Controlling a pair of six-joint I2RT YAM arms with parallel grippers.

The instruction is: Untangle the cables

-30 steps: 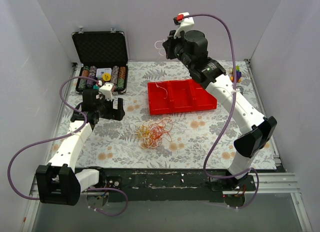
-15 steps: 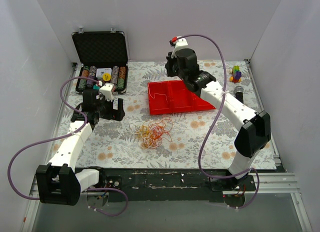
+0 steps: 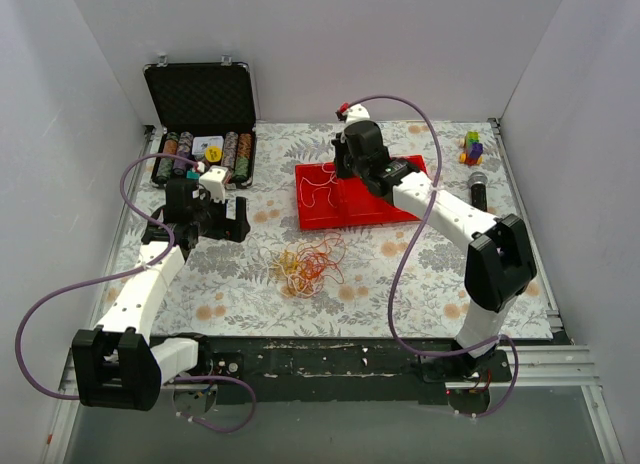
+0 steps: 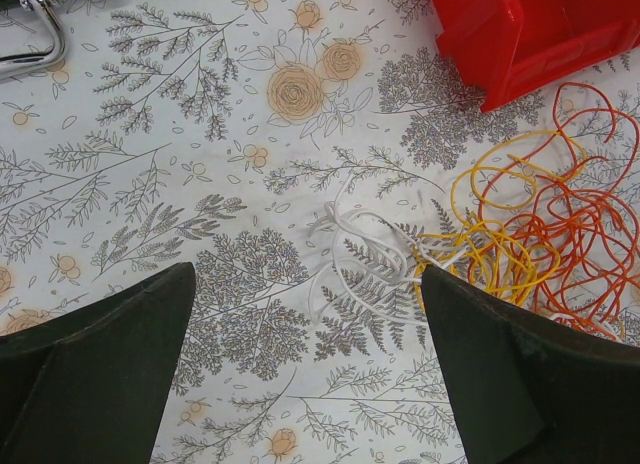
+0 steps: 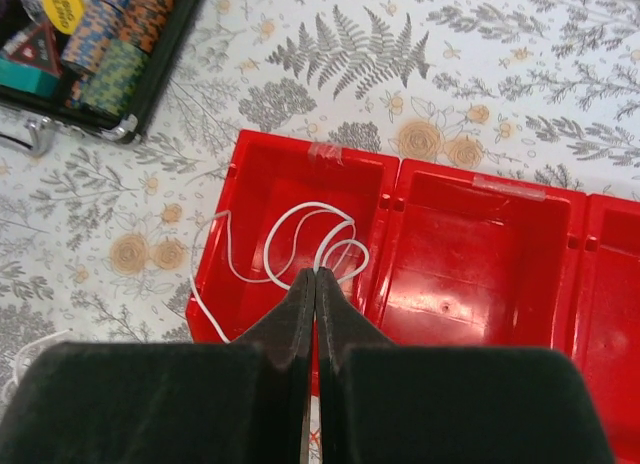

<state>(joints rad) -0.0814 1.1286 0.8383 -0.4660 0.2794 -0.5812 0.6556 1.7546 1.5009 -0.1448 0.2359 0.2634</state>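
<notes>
the right gripper (image 5: pixel 315 276) has its fingers pressed together on a thin, limp white wire (image 5: pixel 305 206). it hangs over the leftmost compartment of the red plastic three-part tray (image 5: pixel 383 246), which sits toward the far edge of the desk, right of centre. most of that wire loops inside the compartment, but one loop hangs close to the tray's left wall. if it is let go here, that loop's springiness could drag the loops back out, or the wire could cling to the pads. the left gripper (image 4: pixel 307 276) hangs open and empty over mid-desk. below it, a second white wire (image 4: pixel 352 218) touches the heap of curly red and orange-yellow wires (image 4: pixel 545 229). a careless pull there would likely tighten the snarl or drag the whole heap.
</notes>
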